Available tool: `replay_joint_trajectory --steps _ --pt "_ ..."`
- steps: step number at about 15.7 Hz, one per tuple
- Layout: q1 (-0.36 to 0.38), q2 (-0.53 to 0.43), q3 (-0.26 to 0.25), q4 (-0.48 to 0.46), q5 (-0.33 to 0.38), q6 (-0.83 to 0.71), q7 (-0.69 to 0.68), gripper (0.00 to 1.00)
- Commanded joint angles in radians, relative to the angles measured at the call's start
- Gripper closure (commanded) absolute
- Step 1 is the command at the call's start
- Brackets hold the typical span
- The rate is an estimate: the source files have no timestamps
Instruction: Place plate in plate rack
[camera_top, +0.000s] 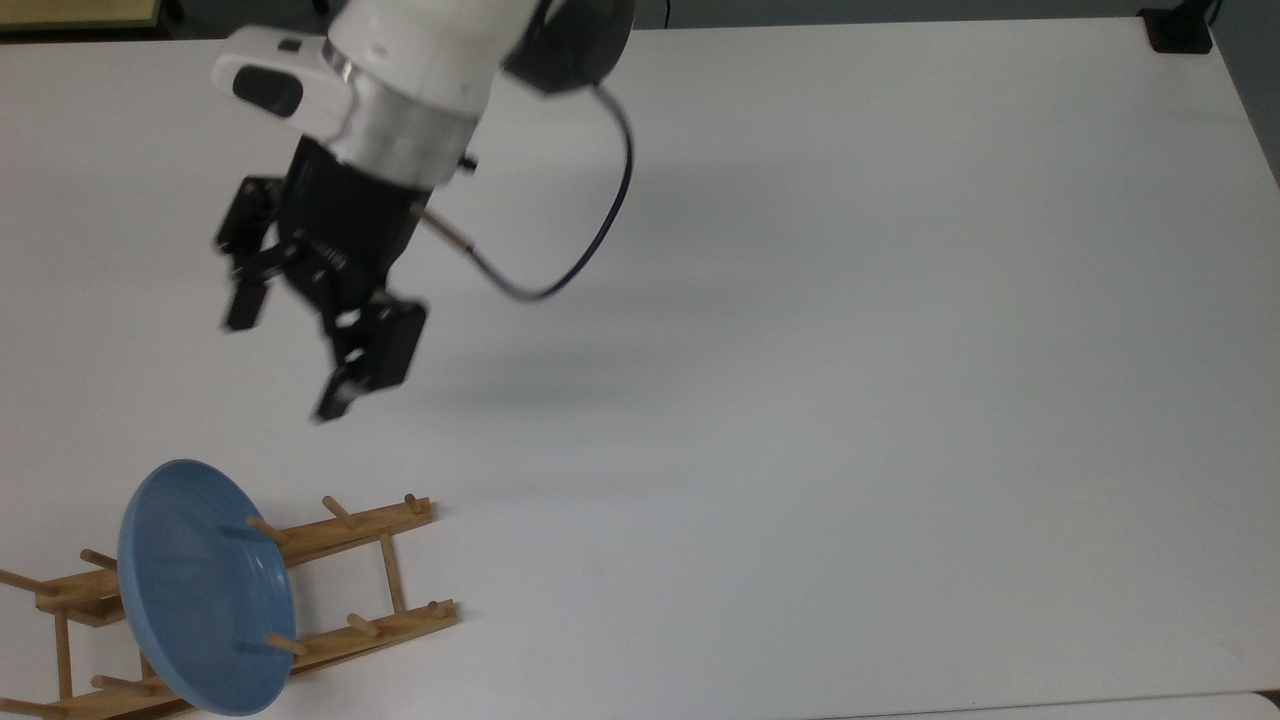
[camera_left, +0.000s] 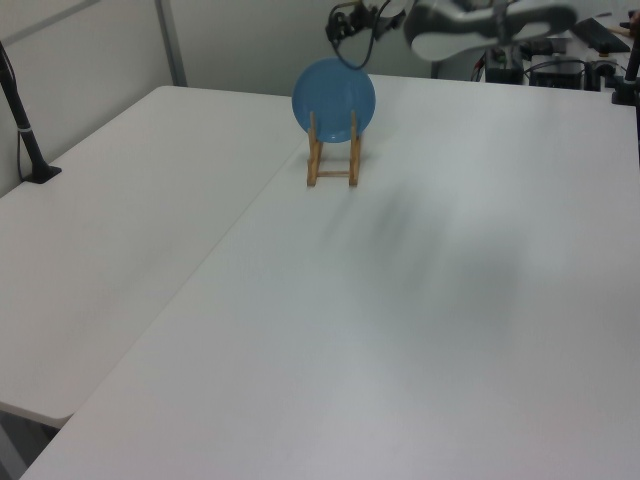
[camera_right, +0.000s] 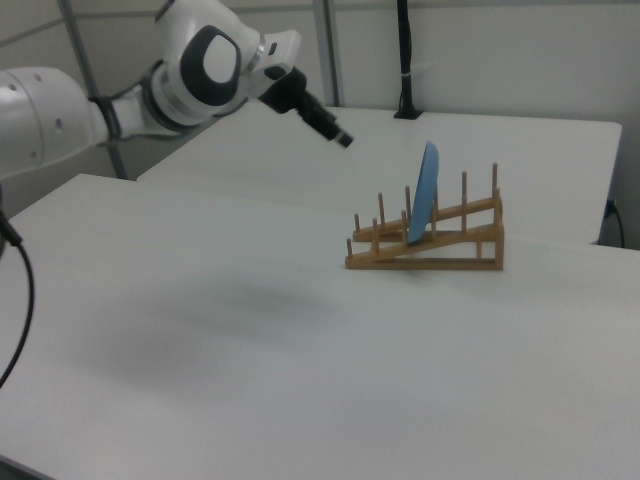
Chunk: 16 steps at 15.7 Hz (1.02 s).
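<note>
The light-blue plate (camera_top: 205, 590) stands on edge in the wooden plate rack (camera_top: 352, 527), held between its upright pegs near the top view's lower left corner. The plate (camera_right: 424, 195) leans slightly in the rack (camera_right: 440, 256) in the right view, and its round face (camera_left: 334, 98) rises over the rack (camera_left: 333, 166) in the left view. My gripper (camera_top: 287, 358) hangs high above the table, up and to the right of the plate in the top view. It is open, holds nothing and touches nothing. Its black tip (camera_right: 338, 136) is well off the rack toward the right view's left.
A dark cable (camera_top: 590, 230) loops off the wrist. A black clamp (camera_top: 1180, 30) sits at the table's far right corner in the top view, and a black post (camera_left: 25, 120) stands at the left view's left edge. White tabletop (camera_top: 850, 400) stretches to the rack's right.
</note>
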<state>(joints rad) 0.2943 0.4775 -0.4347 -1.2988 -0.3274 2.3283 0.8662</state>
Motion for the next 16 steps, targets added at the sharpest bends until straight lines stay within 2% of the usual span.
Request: replay_joint_trajectory --steps 1,3,5,9,10,16 --pt "0.005 -0.285 0.097 -0.278 0.278 -0.206 -0.385 0.00" --pt "-0.015 -0.338 0.108 -0.292 0.407 -0.404 -0.646 0.00" --pt "-0.040 -0.385 0.122 -0.307 0.429 -0.556 -0.775 0.00" --pt "-0.124 -0.447 0.230 -0.387 0.366 -0.601 -0.785 0.00" --pt "-0.139 -0.450 0.243 -0.392 0.360 -0.609 -0.783 0.00" --pt "-0.164 -0.445 0.248 -0.387 0.361 -0.639 -0.740 0.00"
